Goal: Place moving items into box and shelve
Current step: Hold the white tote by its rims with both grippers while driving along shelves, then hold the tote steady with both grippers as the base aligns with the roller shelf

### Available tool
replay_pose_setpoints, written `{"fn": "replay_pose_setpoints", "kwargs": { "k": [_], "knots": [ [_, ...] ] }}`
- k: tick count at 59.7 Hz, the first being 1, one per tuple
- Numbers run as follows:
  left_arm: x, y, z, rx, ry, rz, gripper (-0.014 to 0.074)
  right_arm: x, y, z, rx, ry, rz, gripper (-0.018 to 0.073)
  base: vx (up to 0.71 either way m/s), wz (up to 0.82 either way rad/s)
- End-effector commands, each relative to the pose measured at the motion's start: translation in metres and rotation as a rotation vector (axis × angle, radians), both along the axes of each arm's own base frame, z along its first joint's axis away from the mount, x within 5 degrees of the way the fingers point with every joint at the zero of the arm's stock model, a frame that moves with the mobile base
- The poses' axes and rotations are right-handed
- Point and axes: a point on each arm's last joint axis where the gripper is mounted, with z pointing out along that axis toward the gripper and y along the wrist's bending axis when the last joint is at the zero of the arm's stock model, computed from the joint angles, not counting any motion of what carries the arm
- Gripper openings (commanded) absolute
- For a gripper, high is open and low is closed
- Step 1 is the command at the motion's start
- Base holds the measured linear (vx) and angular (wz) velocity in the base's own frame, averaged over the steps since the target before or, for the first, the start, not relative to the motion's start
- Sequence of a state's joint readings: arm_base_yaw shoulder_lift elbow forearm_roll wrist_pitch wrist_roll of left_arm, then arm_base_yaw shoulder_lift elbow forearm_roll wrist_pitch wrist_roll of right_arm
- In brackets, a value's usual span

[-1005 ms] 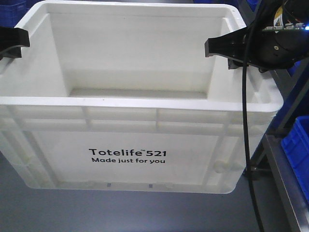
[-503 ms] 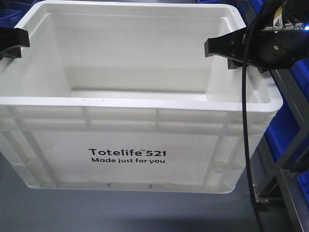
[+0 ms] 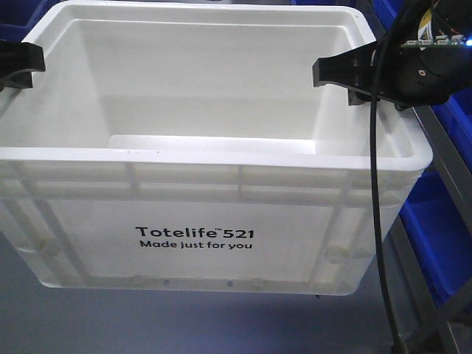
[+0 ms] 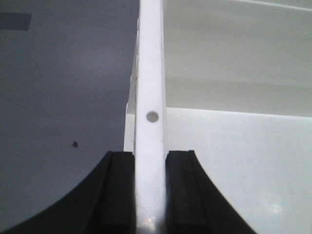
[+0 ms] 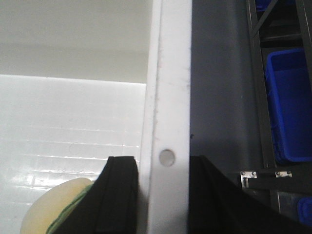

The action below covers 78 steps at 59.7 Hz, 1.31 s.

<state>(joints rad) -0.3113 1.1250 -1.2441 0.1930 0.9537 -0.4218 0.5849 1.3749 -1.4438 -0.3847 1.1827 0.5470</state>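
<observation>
The box [image 3: 221, 156], a large white tote printed "Totelife 521", hangs in the air between my two arms. My left gripper [image 3: 21, 65] is shut on its left rim. In the left wrist view both black pads [image 4: 121, 185] press that rim [image 4: 150, 73] from either side. My right gripper [image 3: 345, 82] is shut on the right rim, and the right wrist view shows its fingers [image 5: 119, 195] straddling the wall [image 5: 170, 73]. One moving item, a pale yellow plush fruit [image 5: 51, 207] with green on it, lies on the box floor beside the inner right finger, partly hidden.
Blue plastic bins [image 3: 442, 221] sit on a grey metal shelf frame [image 3: 431, 158] close to the box's right side. The right wrist view shows a blue bin [image 5: 287, 102] behind the frame's uprights [image 5: 258, 73]. Grey floor [image 4: 63, 97] lies below on the left.
The box and both grippers keep the same place in view. The shelf frame and blue bins on the right have shifted behind them, so the whole robot has moved along the shelving.
</observation>
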Motion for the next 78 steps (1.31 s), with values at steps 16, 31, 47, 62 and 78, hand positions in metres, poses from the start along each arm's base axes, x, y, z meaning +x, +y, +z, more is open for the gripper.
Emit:
{"fn": "replay_pose_setpoints", "kwargs": {
  "k": [16, 31, 47, 62, 78],
  "knots": [
    [-0.0047, 0.0025, 0.0313, -0.014, -0.211, -0.018, 0.0158, -0.003, -0.0115, 0.0301, -0.025, -0.182, 0.015, 0.0137, 0.36, -0.05],
    [-0.0047, 0.0025, 0.0313, -0.014, -0.211, -0.018, 0.0158, -0.0031, -0.0115, 0.0301, -0.025, -0.181, 0.014, 0.0137, 0.35, -0.02],
    [-0.0047, 0.0025, 0.0313, -0.014, -0.211, -0.018, 0.0158, -0.0031, -0.0115, 0.0301, -0.025, -0.181, 0.014, 0.0137, 0.35, 0.02],
    [-0.0047, 0.0025, 0.0313, -0.014, -0.211, -0.018, 0.0158, -0.0031, -0.0115, 0.0301, -0.025, -0.181, 0.014, 0.0137, 0.33, 0.01],
    [-0.0047, 0.0025, 0.0313, -0.014, -0.211, -0.018, 0.0158, -0.0028, -0.0114, 0.0299, -0.025, -0.18, 0.014, 0.0137, 0.32, -0.01]
  ]
}}
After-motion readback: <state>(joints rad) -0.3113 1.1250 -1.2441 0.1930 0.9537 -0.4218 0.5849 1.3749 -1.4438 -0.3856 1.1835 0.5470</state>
